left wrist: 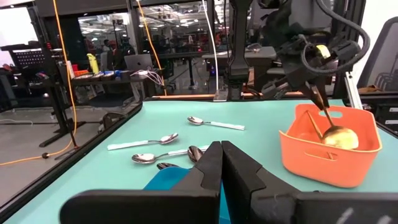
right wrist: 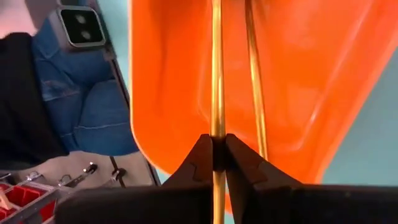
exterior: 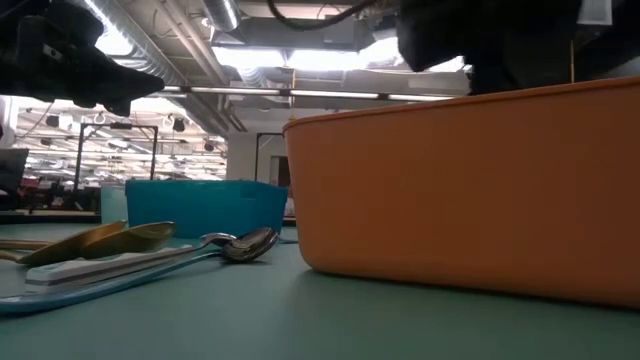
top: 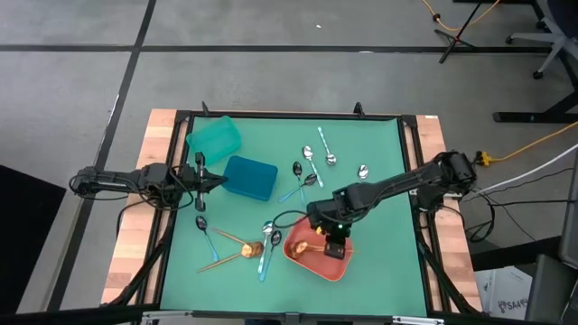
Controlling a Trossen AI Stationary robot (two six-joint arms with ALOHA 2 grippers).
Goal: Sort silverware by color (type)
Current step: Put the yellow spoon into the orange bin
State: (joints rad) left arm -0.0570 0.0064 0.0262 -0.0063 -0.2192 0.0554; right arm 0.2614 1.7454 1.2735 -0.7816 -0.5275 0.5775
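Note:
My right gripper (top: 328, 236) hangs over the coral bin (top: 312, 262) at the table's near middle, shut on a copper-gold spoon (left wrist: 339, 137) whose bowl is down inside the bin. A second gold handle (right wrist: 255, 93) lies in the bin. Loose silverware lies flat on the green mat: silver and dark spoons (top: 307, 171) toward the far side, and gold spoons (top: 246, 248) with blue-handled ones (top: 267, 248) left of the coral bin. My left gripper (top: 217, 181) waits shut at the left edge, beside the blue bin (top: 250, 176). My right gripper pinches the gold spoon's thin handle (right wrist: 216, 127) between its two fingertips (right wrist: 239, 155). The fingers slant down from the table's right and from above. The spoon hangs steeply below them, bowl lowest inside the coral bin; whether the bowl rests on the bin's floor I cannot tell.
A teal bin (top: 214, 137) stands at the far left, next to the blue bin. In the low view the coral bin's wall (exterior: 470, 190) fills the right, with spoons (exterior: 240, 243) on the mat to its left. Wooden rails and a black frame edge the mat.

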